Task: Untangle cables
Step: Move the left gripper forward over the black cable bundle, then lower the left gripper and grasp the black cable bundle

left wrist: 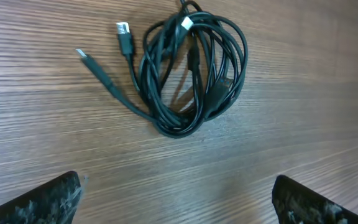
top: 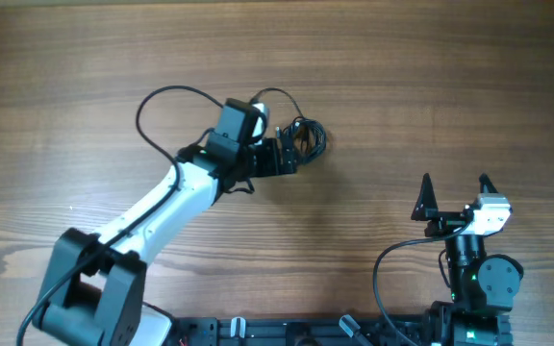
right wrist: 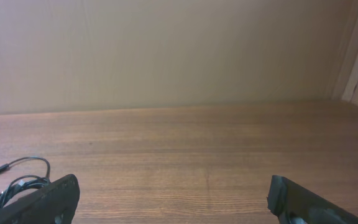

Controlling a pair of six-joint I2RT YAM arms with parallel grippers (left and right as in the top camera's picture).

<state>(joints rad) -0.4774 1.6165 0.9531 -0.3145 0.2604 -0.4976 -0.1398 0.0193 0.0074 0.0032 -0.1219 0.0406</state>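
The cables (top: 308,136) are a small bunch of thin black cords coiled together at the table's middle. In the left wrist view the bunch (left wrist: 191,74) lies ahead of the jaws, with two plug ends (left wrist: 124,31) sticking out to the left. My left gripper (top: 293,156) is open and empty, just short of the bunch; its fingertips show at the bottom corners of its wrist view (left wrist: 179,199). My right gripper (top: 455,190) is open and empty at the near right, far from the cables (right wrist: 14,185), which show at the lower left of its view (right wrist: 176,199).
A thick black arm wire (top: 157,101) loops out behind the left wrist. Another arm wire (top: 381,274) curves beside the right arm's base. A plain beige wall (right wrist: 166,56) stands beyond the wooden table (top: 431,77).
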